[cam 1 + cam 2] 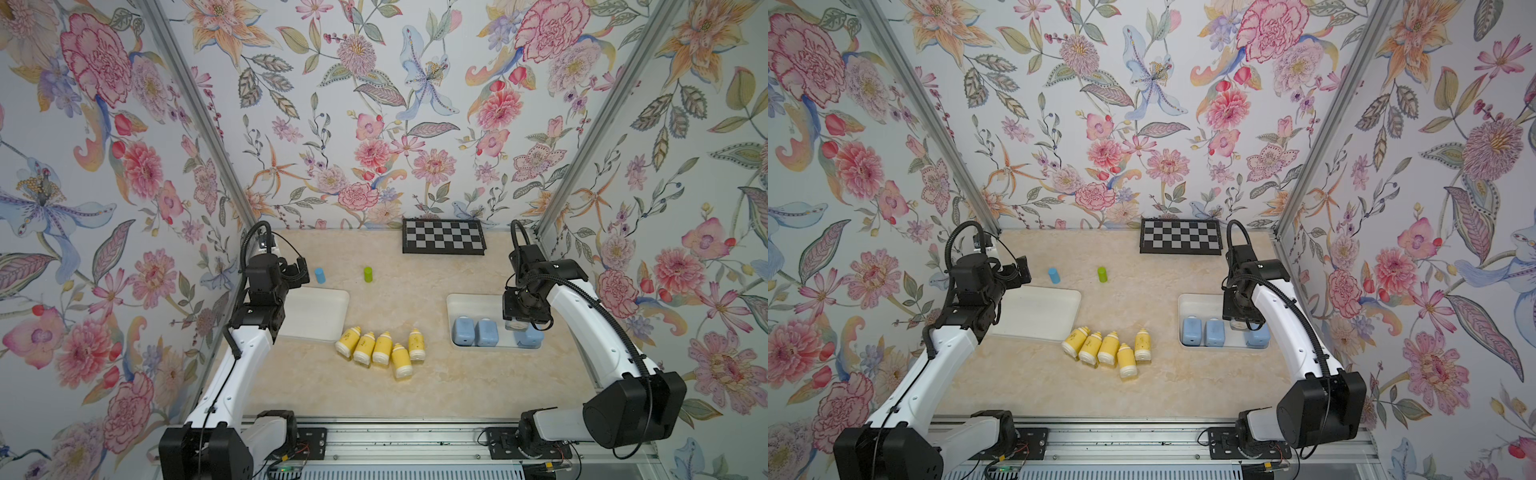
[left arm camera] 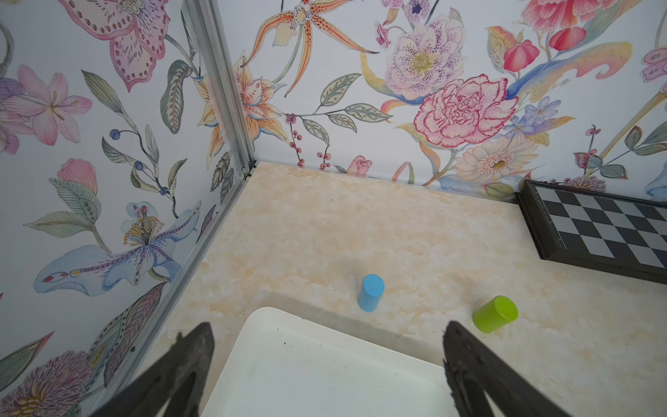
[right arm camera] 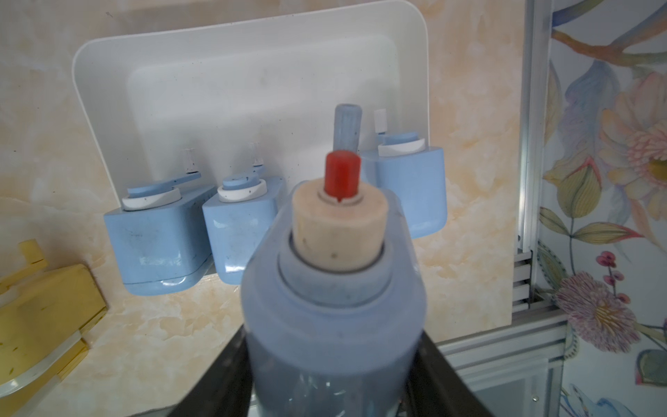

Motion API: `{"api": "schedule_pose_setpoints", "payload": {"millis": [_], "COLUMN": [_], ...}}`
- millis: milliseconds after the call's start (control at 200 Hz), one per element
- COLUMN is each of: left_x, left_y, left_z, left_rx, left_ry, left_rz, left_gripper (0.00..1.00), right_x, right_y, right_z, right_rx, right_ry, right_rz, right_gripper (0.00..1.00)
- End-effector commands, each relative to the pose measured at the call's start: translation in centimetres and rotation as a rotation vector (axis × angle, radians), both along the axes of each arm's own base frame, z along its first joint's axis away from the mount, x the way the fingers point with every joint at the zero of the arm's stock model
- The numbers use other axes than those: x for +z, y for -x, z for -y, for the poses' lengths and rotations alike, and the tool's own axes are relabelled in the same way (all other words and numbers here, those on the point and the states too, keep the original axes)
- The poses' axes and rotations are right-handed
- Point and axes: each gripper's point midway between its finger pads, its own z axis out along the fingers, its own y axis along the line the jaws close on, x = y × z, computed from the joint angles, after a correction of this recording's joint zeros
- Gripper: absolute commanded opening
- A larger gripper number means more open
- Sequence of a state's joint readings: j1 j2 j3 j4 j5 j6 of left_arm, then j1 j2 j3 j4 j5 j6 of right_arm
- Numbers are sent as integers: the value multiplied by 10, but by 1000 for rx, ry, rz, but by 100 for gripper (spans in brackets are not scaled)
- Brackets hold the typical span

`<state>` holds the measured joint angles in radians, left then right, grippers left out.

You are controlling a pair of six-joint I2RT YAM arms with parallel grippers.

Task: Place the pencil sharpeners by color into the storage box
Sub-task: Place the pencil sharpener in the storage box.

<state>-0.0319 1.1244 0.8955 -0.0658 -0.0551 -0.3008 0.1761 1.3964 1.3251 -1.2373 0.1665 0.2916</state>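
Several yellow pencil sharpeners (image 1: 382,349) with pale caps lie in a row on the table between the two white storage boxes, and both top views show them (image 1: 1106,349). The right box (image 1: 469,301) holds three light blue sharpeners (image 1: 463,331) (image 1: 487,332) (image 1: 530,338) along its near wall. My right gripper (image 3: 332,357) is shut on another blue sharpener (image 3: 332,307), hanging over that box between the second and third (image 3: 411,180). My left gripper (image 2: 326,330) stands open over the far corner of the left box (image 2: 325,368), which has nothing in it.
A small blue cylinder (image 1: 319,275) and a green one (image 1: 368,274) stand upright behind the left box (image 1: 320,311). A checkerboard (image 1: 443,236) lies against the back wall. Flowered walls close three sides, and a metal rail (image 1: 395,440) runs along the front.
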Motion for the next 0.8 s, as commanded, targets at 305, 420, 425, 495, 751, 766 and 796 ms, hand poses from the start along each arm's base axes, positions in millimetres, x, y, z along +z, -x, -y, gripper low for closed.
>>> {"api": "schedule_pose_setpoints", "payload": {"millis": [305,420,425,495,751,766,796], "left_x": [1,1,1,1,0,0,-1], "left_y": [2,3,3,3,3,3,3], "left_z": [10,9,9,9,10,10,10], "left_rx": [-16,-16,-15,-15,-20,-20,-19], "left_ry": [-22,-31,-31,-34,-36,-36,-36], "left_rz": [23,21,21,19,15,15,15], "left_gripper": [99,100,100,100,99,100,99], "right_x": [-23,-26,-26,-29,-37,-37,-38], "right_y": [5,4,4,4,1,0,0], "right_z": [10,9,9,8,4,4,4], "right_rx": [36,39,39,44,57,58,60], "right_ry": [54,45,44,41,26,24,23], "right_rz": [-111,-120,-121,-132,-154,-155,-159], "right_gripper": [44,44,44,44,44,44,44]}}
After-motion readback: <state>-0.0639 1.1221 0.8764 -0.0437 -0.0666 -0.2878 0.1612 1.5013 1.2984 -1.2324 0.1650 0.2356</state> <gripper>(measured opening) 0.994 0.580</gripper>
